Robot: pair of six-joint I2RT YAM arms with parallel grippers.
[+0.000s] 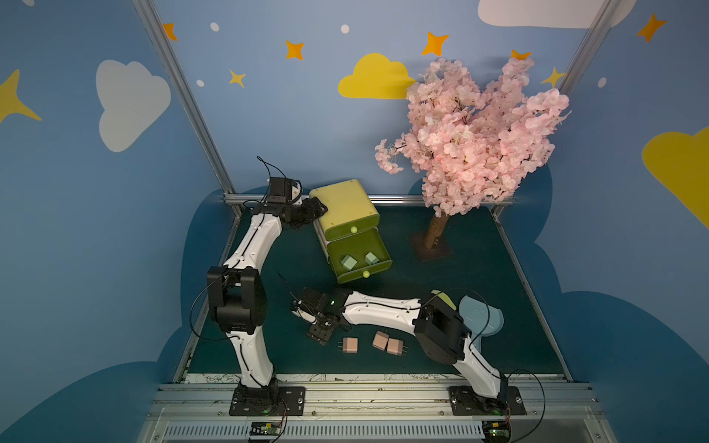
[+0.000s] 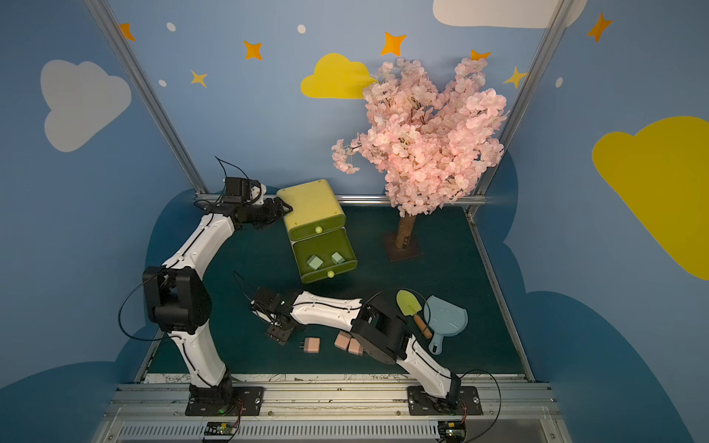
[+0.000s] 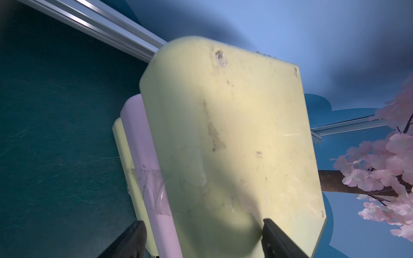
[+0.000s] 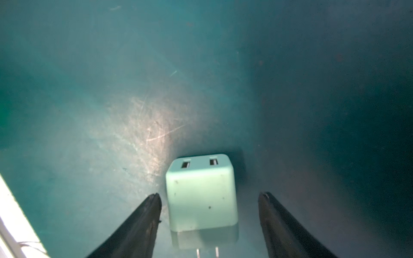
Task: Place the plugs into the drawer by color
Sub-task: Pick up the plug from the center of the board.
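No legible text or labels

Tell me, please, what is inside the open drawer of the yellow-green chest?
Two pale green plugs lie in the open drawer, apart from each other. Its rear part sits under the top drawer, so anything there is hidden.

You see the drawer (image 3: 234,134), scuffed, stained yellow plastic; a green plug (image 4: 201,196), smooth matt plastic; the tabletop (image 4: 134,125), scratched.
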